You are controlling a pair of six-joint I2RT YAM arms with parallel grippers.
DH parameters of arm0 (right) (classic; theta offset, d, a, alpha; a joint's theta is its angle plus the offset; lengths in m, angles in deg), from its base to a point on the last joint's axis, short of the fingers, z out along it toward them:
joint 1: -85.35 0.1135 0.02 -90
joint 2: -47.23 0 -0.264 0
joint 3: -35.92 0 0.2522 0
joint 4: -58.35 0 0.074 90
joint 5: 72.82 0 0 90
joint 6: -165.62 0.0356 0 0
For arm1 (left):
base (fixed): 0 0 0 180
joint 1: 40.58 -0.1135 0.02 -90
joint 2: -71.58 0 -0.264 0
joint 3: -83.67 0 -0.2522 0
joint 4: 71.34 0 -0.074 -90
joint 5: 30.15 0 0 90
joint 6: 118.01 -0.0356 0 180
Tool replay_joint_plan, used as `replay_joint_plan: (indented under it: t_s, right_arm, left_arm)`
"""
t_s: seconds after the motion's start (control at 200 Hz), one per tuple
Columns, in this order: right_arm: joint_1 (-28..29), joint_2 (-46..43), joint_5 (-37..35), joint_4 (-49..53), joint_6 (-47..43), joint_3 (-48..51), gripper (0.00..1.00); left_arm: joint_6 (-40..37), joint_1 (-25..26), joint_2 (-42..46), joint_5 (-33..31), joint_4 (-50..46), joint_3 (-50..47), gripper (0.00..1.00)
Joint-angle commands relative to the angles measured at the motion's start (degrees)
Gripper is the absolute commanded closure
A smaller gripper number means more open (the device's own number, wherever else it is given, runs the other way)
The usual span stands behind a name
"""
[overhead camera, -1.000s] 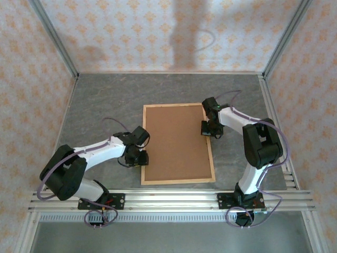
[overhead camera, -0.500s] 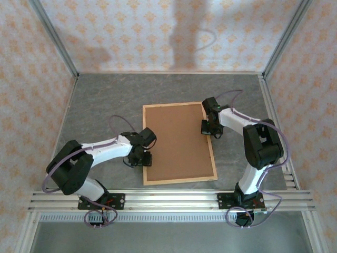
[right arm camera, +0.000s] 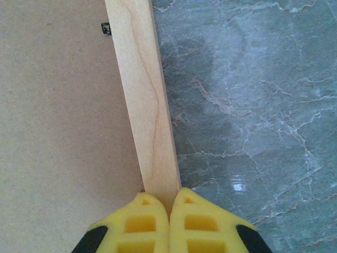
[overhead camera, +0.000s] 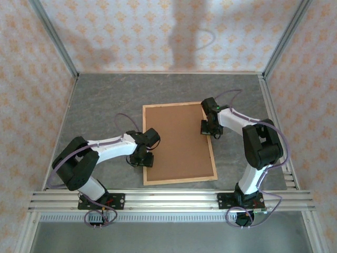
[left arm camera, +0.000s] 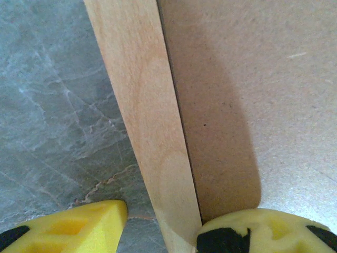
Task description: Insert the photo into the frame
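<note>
**Item 1: frame** (overhead camera: 179,181). Thin strips of light wood, lying flat on the grey marbled bench (overhead camera: 105,105) between my two arms, with the long sides running away from my bases. The back is uppermost, and a plain brown backing board (overhead camera: 176,139) fills it from strip to strip.

**Item 2: my left claw** (overhead camera: 143,159). It sits at the frame's left strip, in the nearer half. It is released, with the yellow fingers (left arm camera: 84,226) standing apart and straddling the strip (one over bare bench with a sliver of stone showing between it and the wood, the other over the board, right at the strip's inner edge). Its shadow falls on the board beside the strip.

**Item 3: my right claw** (overhead camera: 209,132). It sits at the frame's right strip, a little beyond the middle. It is clenched, both yellow fingers pressed together with nothing between them. Their seam lies over the strip, which runs out from beneath the tips in the wrist view. I cannot tell whether the tips bear on the wood.

**Item 4: black tab** (right arm camera: 106,28). A small dark piece at the board's edge, against the inner side of the right strip, farther along than my right claw.
</note>
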Motion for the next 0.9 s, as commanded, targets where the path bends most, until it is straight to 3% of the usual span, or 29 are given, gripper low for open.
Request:
replay_joint_plan:
  t_s: [0.0,0.4,0.896]
  right_arm:
    - [2.6,2.9,4.8,0.2,1.6,2.4,0.99]
    - [2.7,2.7,4.5,0.2,1.8,2.5,0.99]
    - [2.8,3.2,4.5,0.4,1.8,2.1,0.99]
  left_arm:
    - [-1.5,2.1,-7.0,5.0,11.9,-4.1,0.47]
    - [-2.0,2.1,-6.7,5.4,13.1,-3.6,0.42]
    - [-8.1,2.0,-6.2,3.9,12.6,-2.8,0.36]
